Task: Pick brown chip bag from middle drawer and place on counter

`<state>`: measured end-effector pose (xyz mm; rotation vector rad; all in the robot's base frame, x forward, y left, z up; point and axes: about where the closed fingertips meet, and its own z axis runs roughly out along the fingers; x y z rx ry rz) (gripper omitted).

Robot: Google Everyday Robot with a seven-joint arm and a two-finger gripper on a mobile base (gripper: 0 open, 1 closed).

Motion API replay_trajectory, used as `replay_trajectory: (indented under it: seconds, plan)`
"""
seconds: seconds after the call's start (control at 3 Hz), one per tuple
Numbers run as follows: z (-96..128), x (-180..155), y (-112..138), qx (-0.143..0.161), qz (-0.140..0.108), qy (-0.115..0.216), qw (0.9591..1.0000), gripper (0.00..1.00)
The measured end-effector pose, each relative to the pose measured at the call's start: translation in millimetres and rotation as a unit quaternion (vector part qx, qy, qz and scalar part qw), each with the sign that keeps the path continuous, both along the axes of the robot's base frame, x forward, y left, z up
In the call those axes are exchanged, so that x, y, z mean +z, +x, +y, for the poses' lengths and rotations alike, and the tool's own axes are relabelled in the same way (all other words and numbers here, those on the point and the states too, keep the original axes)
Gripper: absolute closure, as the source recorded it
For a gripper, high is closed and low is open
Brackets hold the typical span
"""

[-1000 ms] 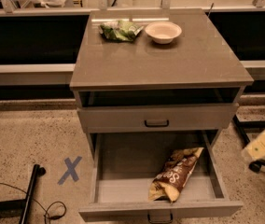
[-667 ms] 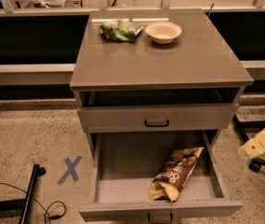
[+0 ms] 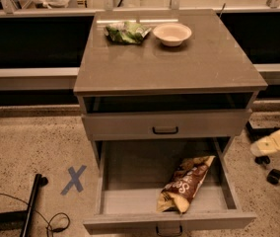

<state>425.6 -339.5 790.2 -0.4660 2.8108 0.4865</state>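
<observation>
Drawer space comes nearest: the middle drawer [image 3: 130, 181] stands pulled out below the desk's near edge, and the brown chip bag [image 3: 187, 184] lies slanted on its floor, toward the front right corner. Off the desk's right edge, apart from that drawer, hangs a pale shape that seems to be the gripper [image 3: 273, 143]; how wide it stands is beyond making out. Farther back the shallow drawer [image 3: 164, 125] is closed, and on the counter [image 3: 179, 68] a green bag [image 3: 127, 32] and a pale bowl [image 3: 172, 33] sit side by side by the far edge.
</observation>
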Motion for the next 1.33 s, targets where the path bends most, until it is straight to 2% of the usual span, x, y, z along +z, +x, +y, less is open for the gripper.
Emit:
replay_trajectory:
  seconds: [0.33,0.67,1.0,1.33]
  plan:
    - [4.6,-70.8,39.0,-0.116,0.058,0.093,0.9872,0.00]
    - [12.5,-139.7,68.5,-0.218,0.115,0.125,0.9611,0.00]
    - [13.8,-149.8,71.2,-0.249,0.134,0.131,0.9502,0.00]
    - [16.7,-158.4,74.2,-0.250,0.146,0.136,0.9473,0.00]
